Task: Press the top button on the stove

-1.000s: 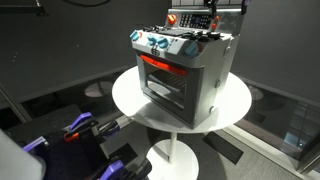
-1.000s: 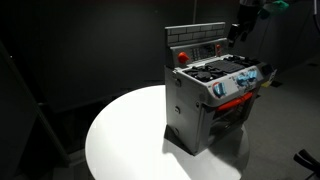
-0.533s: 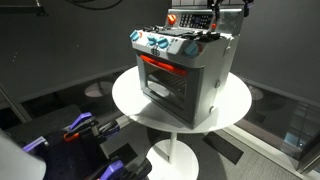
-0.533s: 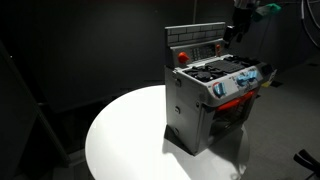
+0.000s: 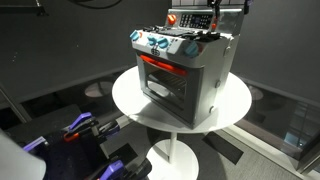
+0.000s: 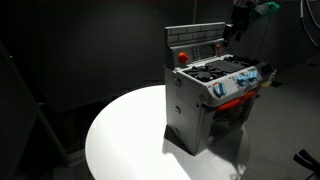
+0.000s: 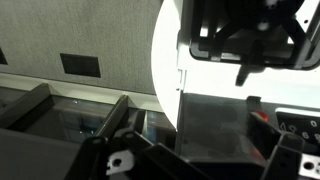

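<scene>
The silver-grey toy stove (image 5: 185, 70) stands on a round white table (image 5: 130, 100) and shows in both exterior views (image 6: 210, 95). It has a red-trimmed oven door, blue and red knobs along the front, and a raised back panel with a red button (image 6: 182, 57) at one end. My gripper (image 6: 236, 30) hovers just above the other end of the back panel (image 5: 213, 20). In the wrist view the dark fingers (image 7: 205, 150) stand apart, with the stove's grey body (image 7: 215, 115) between them. It holds nothing.
The white table's edge (image 6: 110, 140) lies close around the stove. Dark curtains surround the scene. Purple and black equipment (image 5: 80, 128) sits on the floor beside the table's pedestal (image 5: 175, 150).
The gripper has shifted slightly along the back panel's top. The stove has not moved.
</scene>
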Available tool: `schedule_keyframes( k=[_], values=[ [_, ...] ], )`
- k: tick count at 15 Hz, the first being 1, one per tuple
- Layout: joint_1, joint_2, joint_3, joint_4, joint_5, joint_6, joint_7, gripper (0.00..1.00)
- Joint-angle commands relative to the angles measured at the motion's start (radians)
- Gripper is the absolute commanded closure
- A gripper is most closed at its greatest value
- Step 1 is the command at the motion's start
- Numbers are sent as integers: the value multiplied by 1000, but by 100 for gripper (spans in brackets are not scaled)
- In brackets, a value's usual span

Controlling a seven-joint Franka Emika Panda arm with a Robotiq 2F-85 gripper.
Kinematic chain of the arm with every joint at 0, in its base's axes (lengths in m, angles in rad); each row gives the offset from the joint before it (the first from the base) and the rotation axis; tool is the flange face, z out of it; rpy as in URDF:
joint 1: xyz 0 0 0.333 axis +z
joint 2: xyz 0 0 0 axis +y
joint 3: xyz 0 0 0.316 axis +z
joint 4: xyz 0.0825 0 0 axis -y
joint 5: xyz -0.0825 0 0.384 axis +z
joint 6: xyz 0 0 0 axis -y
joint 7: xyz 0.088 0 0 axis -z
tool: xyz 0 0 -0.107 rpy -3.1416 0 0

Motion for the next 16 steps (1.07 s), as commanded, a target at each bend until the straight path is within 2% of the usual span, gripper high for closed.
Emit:
schedule_keyframes(
  k=[1,16],
  values=[
    [9,8,-1,22,-8,-2,7,0],
    [21,30,0,34,-9,-3,7,0]
  ],
)
